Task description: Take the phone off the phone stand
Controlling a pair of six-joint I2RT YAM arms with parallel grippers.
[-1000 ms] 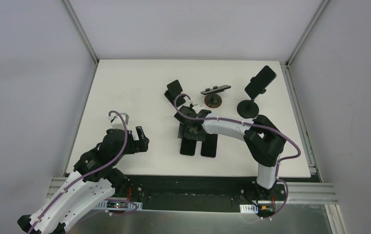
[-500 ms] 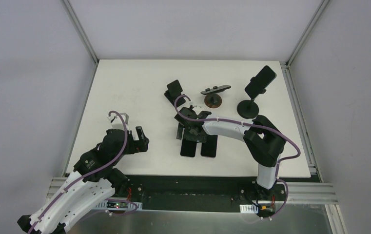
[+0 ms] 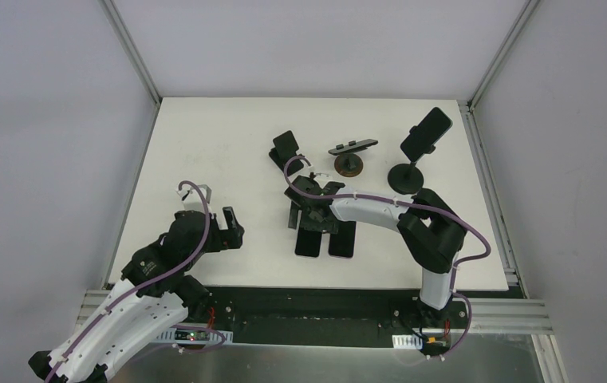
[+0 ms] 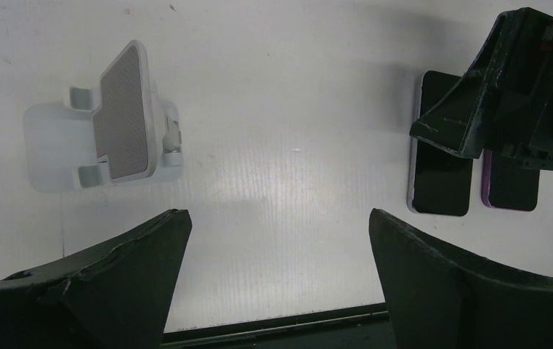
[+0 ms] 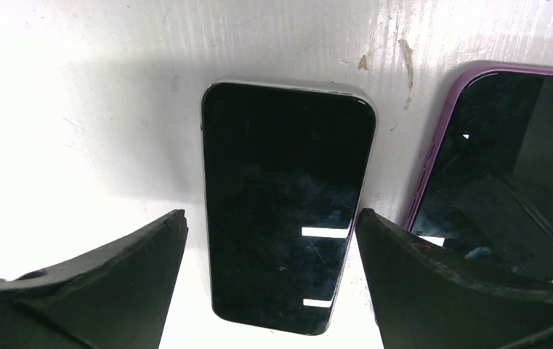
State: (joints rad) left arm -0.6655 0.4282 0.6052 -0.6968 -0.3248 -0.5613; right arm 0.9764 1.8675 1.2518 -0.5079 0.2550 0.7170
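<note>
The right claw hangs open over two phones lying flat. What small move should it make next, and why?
Probably raise the right gripper straight up. Its jaws stand open and the silver-edged phone lies flat on the table beside the purple phone, so it seems released. A third phone sits on the tall stand at far right, likely next.

Black phone (image 5: 288,203), purple-rimmed phone (image 5: 491,167), white stand (image 4: 48,145) with grey pad.

- White tabletop (image 3: 204,144) carries:
- silver-edged black phone (image 5: 288,203), flat, just beside purple-cased phone (image 5: 502,182)
- white folding stand (image 4: 106,120)
- black folding stand (image 3: 285,147)
- brown-based clamp stand (image 3: 350,163)
- black round-based pole stand (image 3: 405,177)
</note>
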